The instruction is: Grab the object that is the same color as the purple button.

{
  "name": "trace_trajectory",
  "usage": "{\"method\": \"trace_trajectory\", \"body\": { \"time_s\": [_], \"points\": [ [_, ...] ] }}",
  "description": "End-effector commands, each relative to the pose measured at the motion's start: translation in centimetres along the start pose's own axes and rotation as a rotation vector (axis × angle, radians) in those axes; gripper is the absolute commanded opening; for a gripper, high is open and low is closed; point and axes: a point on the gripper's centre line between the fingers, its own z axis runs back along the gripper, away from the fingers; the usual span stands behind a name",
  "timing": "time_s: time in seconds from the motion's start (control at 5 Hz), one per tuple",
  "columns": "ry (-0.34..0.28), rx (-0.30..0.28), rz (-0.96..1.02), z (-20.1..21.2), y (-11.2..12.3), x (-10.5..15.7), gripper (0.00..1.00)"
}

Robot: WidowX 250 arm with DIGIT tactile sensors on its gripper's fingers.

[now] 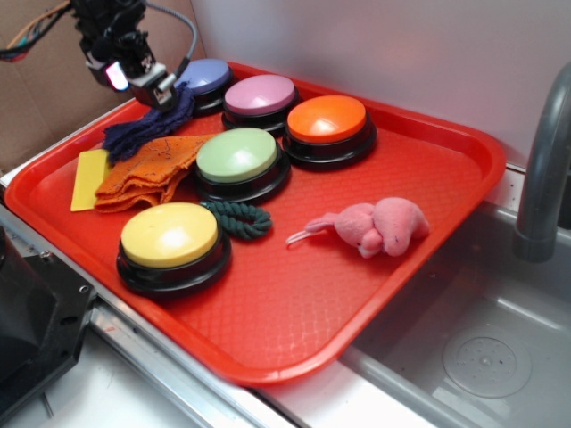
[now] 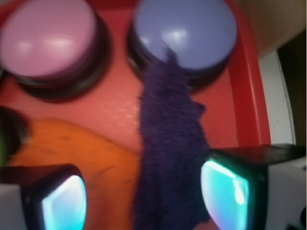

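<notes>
The object, a dark indigo-purple knitted cloth [image 1: 143, 127], lies on the red tray [image 1: 393, 285] at the back left, one end against the purple button [image 1: 204, 76]. In the wrist view the cloth [image 2: 170, 158] runs from the button [image 2: 184, 33] down between my fingers. My gripper [image 1: 150, 82] hovers over the cloth's far end. In the wrist view the gripper [image 2: 144, 196] is open. The cloth sits near the right finger, and the orange cloth [image 2: 72, 148] shows beside the left one.
An orange knitted cloth [image 1: 147, 169] and a yellow card [image 1: 89, 178] lie left of the green button [image 1: 237, 153]. Pinkish-lilac [image 1: 260, 94], orange [image 1: 326, 119] and yellow [image 1: 169, 234] buttons, a green rope ring [image 1: 239, 218] and a pink plush [image 1: 379, 227] share the tray. A sink [image 1: 482, 357] and faucet [image 1: 544, 169] are on the right.
</notes>
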Motion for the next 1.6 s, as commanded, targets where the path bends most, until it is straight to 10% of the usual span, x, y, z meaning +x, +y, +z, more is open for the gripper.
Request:
{"method": "trace_trajectory", "body": {
  "time_s": [0.0,0.2,0.4,1.0,1.2,1.4],
  "points": [
    [0.018,0.035,0.032,-2.4,2.6,0.6,1.00],
    [0.048,0.021,0.035,-3.7,2.7,0.9,1.00],
    [0.055,0.025,0.086,-4.1,2.9,1.0,0.00],
    [0.086,0.036,0.086,-0.1,1.7,1.3,0.00],
    [0.162,0.130,0.051,3.0,-0.5,2.7,0.00],
    [0.164,0.096,-0.026,6.0,-4.4,3.5,0.00]
  ]
}}
